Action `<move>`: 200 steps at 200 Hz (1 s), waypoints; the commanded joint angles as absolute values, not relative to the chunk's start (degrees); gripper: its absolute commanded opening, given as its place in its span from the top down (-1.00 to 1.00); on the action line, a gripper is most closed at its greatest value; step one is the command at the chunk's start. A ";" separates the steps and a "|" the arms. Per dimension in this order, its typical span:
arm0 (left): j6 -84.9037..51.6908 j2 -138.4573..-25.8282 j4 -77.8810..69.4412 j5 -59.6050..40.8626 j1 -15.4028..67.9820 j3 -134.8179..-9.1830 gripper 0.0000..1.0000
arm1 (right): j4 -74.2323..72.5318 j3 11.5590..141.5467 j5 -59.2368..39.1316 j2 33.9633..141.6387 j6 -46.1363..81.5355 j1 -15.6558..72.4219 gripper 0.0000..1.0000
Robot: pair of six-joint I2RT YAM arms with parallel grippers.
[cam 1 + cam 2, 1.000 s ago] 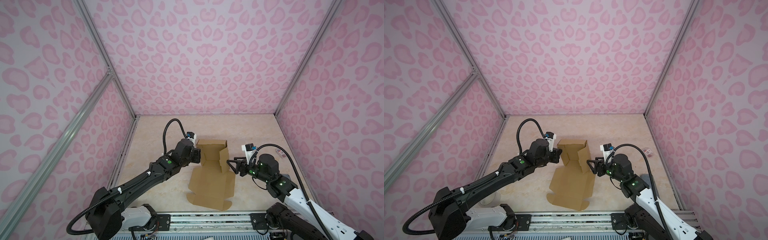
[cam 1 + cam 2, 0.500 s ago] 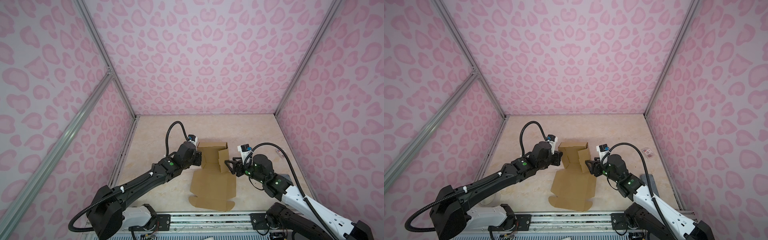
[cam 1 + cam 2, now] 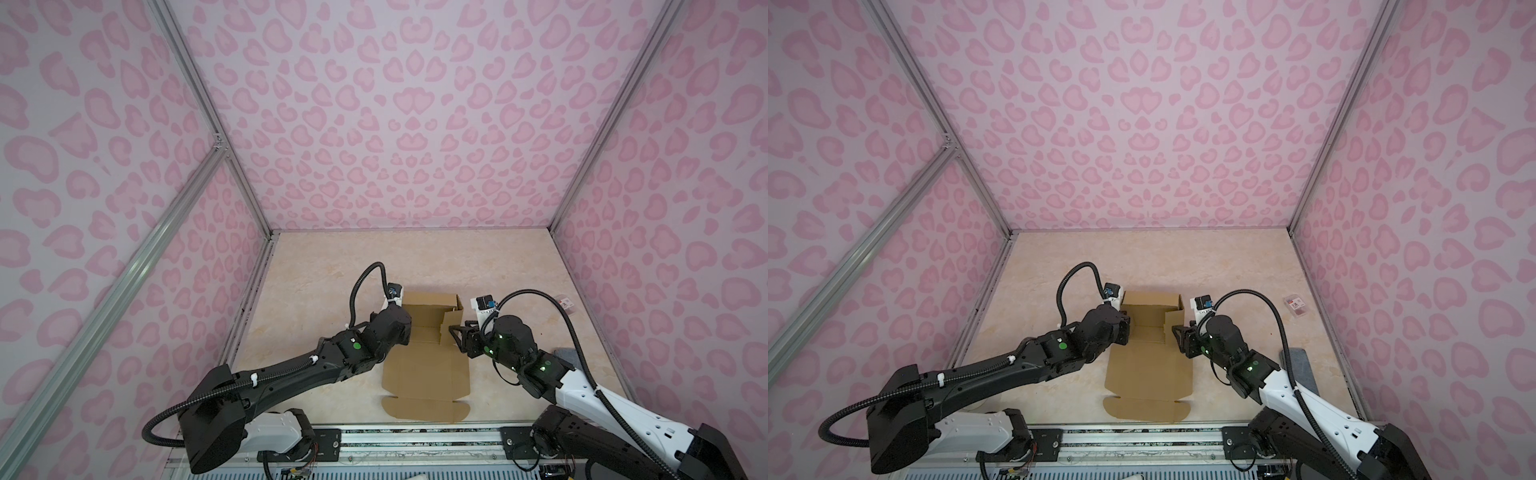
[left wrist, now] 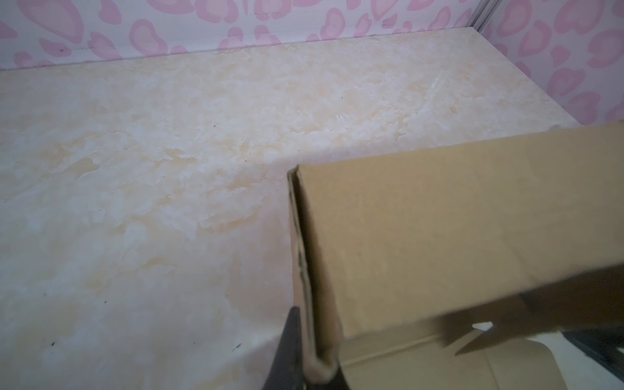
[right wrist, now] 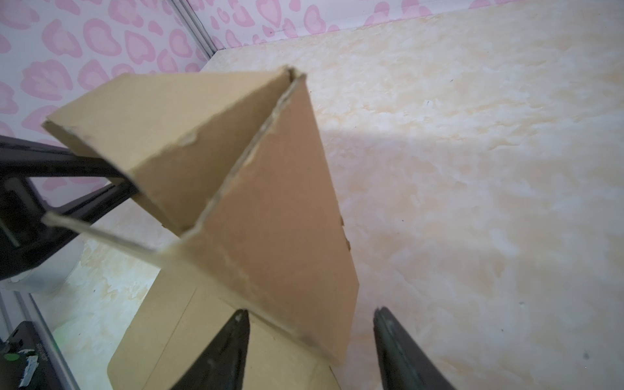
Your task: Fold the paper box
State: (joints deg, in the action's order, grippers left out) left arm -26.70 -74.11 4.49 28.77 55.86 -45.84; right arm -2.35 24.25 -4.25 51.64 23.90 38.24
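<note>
A: Where's the paper box (image 3: pixel 426 365)?
B: Mid desk (image 3: pixel 316 286). Near part w/ lid flap lies flat by the front edge; far end has walls folded up.
A: Left end effector (image 4: pixel 314 358)?
B: Clamped tight on the box's left wall, per wrist view.
A: Right end effector (image 5: pixel 310 312)?
B: Jaws apart, straddling the upper edge of the upright right wall. Can't tell if it touches.
A: Anything beyond?
B: Small clear packet (image 3: pixel 1296 306), red-white label, far right, well apart from the box.
</note>
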 commanded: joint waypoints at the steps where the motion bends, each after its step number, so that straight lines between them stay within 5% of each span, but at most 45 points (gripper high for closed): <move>1: -26.15 -74.20 0.78 36.07 57.65 -45.11 0.99 | -6.03 22.97 -1.10 52.02 24.83 38.70 -0.16; 200: -29.57 -80.31 -6.94 45.24 63.97 -40.50 0.97 | -21.99 18.68 5.29 58.88 18.05 44.12 0.01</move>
